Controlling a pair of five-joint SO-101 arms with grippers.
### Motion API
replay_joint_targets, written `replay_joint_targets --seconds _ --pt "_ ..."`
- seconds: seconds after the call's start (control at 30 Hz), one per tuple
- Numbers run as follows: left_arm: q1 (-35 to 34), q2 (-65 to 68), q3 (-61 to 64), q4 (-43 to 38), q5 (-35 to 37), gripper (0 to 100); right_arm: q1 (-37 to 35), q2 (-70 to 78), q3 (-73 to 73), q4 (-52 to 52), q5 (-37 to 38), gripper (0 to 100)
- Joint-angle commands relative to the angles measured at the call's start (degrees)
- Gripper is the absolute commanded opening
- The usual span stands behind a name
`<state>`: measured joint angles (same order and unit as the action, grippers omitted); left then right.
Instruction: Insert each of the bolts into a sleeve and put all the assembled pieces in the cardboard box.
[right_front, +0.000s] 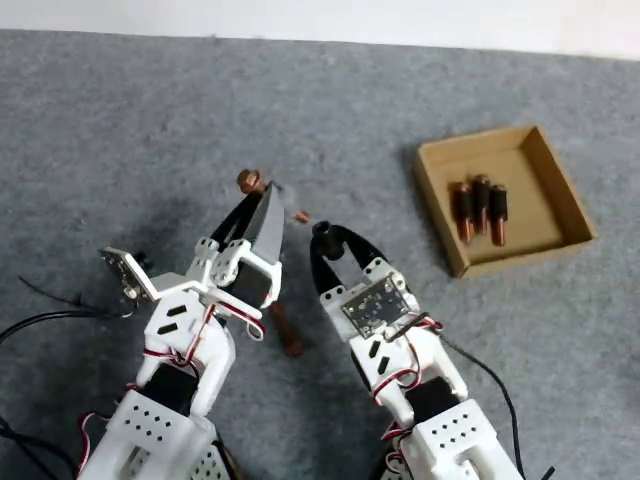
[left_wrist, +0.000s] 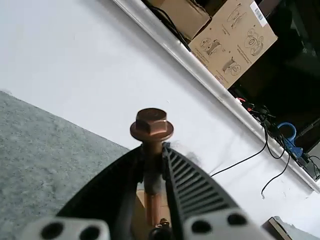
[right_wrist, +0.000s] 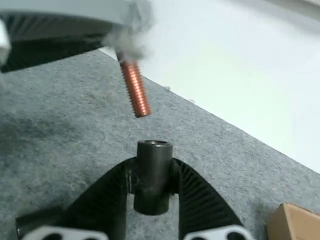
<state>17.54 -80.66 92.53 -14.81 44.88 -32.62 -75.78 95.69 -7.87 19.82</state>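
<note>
We note grey carpeted bench (right_front: 120, 130). Open brown cardboard box (right_front: 530, 175) holds three black-sleeved copper pieces (right_front: 480, 210). Nearest box, right gripper (right_wrist: 152, 172) clamped on black cylindrical sleeve (right_wrist: 154, 155). Farther from box, left gripper (left_wrist: 152, 155) clamped on copper hex-head bolt (left_wrist: 152, 126), its tip near sleeve mouth, apart. Second copper bolt (right_front: 287, 333) lies on bench between arms.

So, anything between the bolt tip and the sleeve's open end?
Nothing visible. The bolt, held by the left gripper, hangs in open air short of the sleeve in the right gripper; only grey mat shows behind the gap.
</note>
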Motion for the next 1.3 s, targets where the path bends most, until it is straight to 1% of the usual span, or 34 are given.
replay_joint_targets --seconds 0.0,0.13,0.27,0.4,0.53,0.7,1.27 --pt "0.13 -1.8 -0.92 -1.93 0.53 1 -0.13 -0.66 5.76 -1.36 0.7 0.5" --pt "1.8 -1.8 -0.84 -1.67 0.35 1 0.4 -0.84 5.67 0.22 0.79 0.5" --pt "4.09 -1.8 -1.54 2.99 0.26 1 0.48 -0.92 5.67 0.57 0.79 0.5" --pt "4.79 -1.8 -1.54 3.69 0.26 1 0.48 -0.92 5.67 0.57 0.88 0.5" --pt "4.88 -1.8 -0.92 3.78 0.26 1 0.4 -0.92 5.67 0.57 5.1 0.5" --pt "5.93 -1.8 -1.54 6.33 0.26 1 0.4 -0.75 5.76 0.57 5.45 0.5" --pt "5.58 -1.71 -1.54 6.24 0.53 1 -0.92 -1.01 5.76 1.36 5.54 0.5"
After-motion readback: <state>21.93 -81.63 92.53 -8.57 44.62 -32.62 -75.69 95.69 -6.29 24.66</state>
